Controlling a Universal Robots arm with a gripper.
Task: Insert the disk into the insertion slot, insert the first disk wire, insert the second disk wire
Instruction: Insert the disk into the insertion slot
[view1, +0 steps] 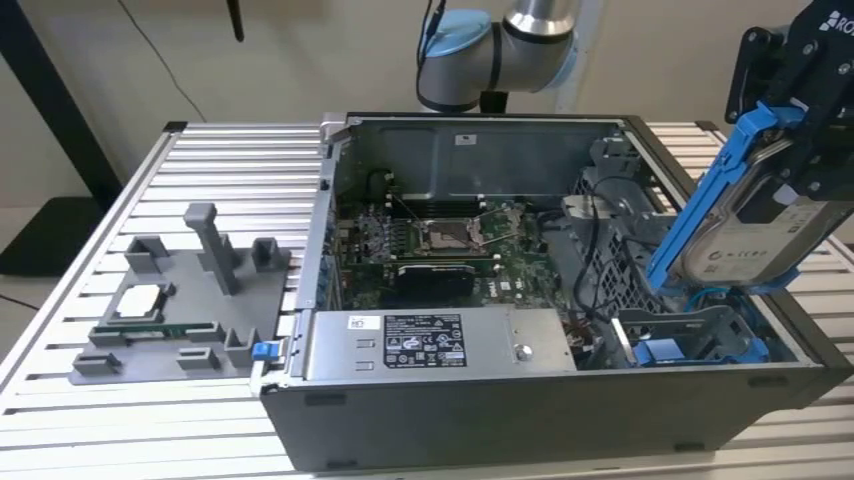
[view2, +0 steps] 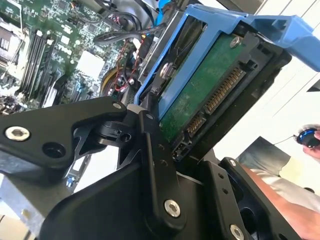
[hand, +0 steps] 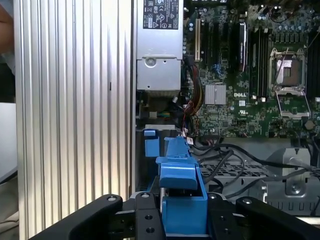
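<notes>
My gripper (view1: 790, 185) is shut on the disk (view1: 745, 240), a silver drive with a white label in a bright blue carrier. The disk stands steeply tilted above the case's front corner on the exterior view's right. Its lower end is still above the insertion slot (view1: 694, 335), a grey metal bay with blue fittings. In the second wrist view the disk's green circuit board (view2: 200, 95) and connector show between the black fingers (view2: 150, 145). In the first wrist view the blue carrier (hand: 182, 192) sits between the finger bases, over the bay's blue fitting (hand: 151, 142). Black cables (hand: 235, 150) lie beside the bay; I cannot tell which are the disk wires.
The open case holds a motherboard (view1: 441, 240), a silver power-supply box (view1: 427, 342) and a perforated cage (view1: 621, 260). A grey fixture (view1: 187, 300) with small parts lies on the slatted table at the exterior view's left. A person's hand (view2: 310, 137) shows past the disk.
</notes>
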